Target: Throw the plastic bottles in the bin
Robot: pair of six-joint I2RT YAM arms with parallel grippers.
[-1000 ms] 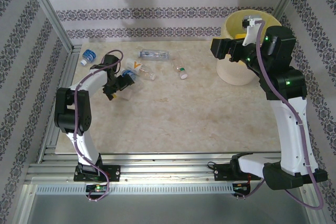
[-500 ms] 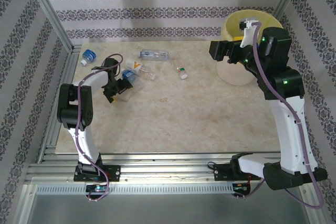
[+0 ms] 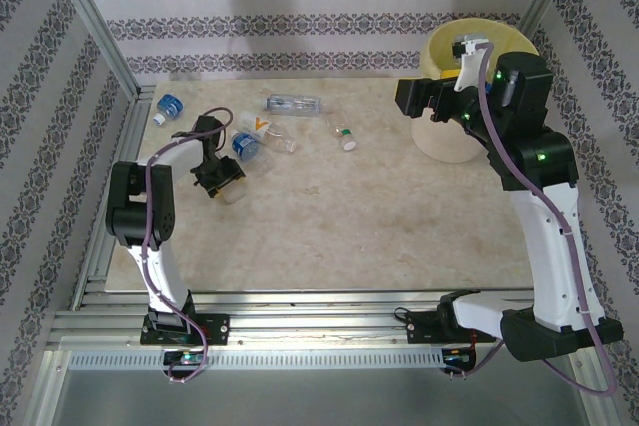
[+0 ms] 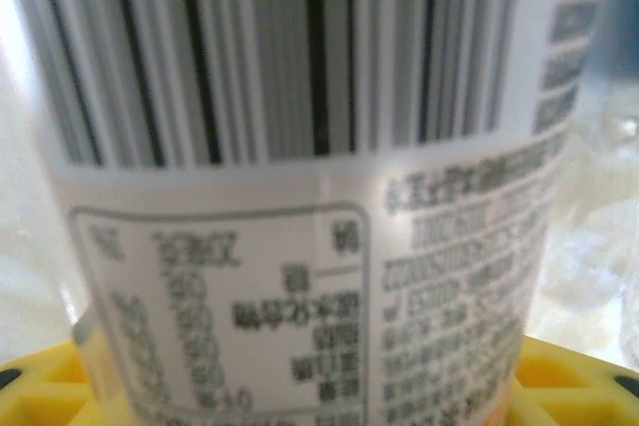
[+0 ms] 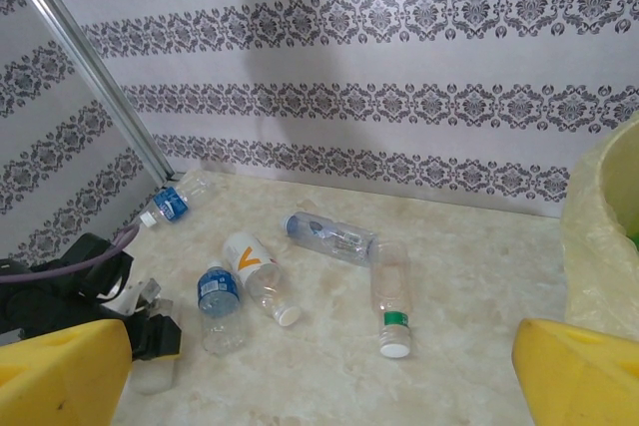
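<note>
Against a white barcode label of a clear plastic bottle (image 4: 300, 197), my left gripper (image 4: 300, 401) has its yellow fingers (image 4: 40, 386) pressed on both sides. From above, that left gripper (image 3: 221, 180) is low at the table's left, the bottle (image 3: 235, 194) poking out toward the near side. Other plastic bottles lie beyond: a blue-label one (image 3: 245, 145), a white one with an orange V (image 3: 268, 131), a clear one (image 3: 295, 104), a green-band one (image 3: 342, 132) and a blue-label one (image 3: 168, 107) at the far left. My right gripper (image 3: 413, 97) hangs open and empty beside the pale-yellow bin (image 3: 449, 142).
Patterned walls and an aluminium frame post (image 3: 95, 22) close in the table's back and left. The bin's wall (image 5: 599, 236) stands at the right edge of the right wrist view. Bare marble tabletop (image 3: 369, 216) spreads between the arms.
My left gripper dropped toward the near side onto the clear bottle and its jaws closed in on it. The right arm stayed nearly in place, still open.
</note>
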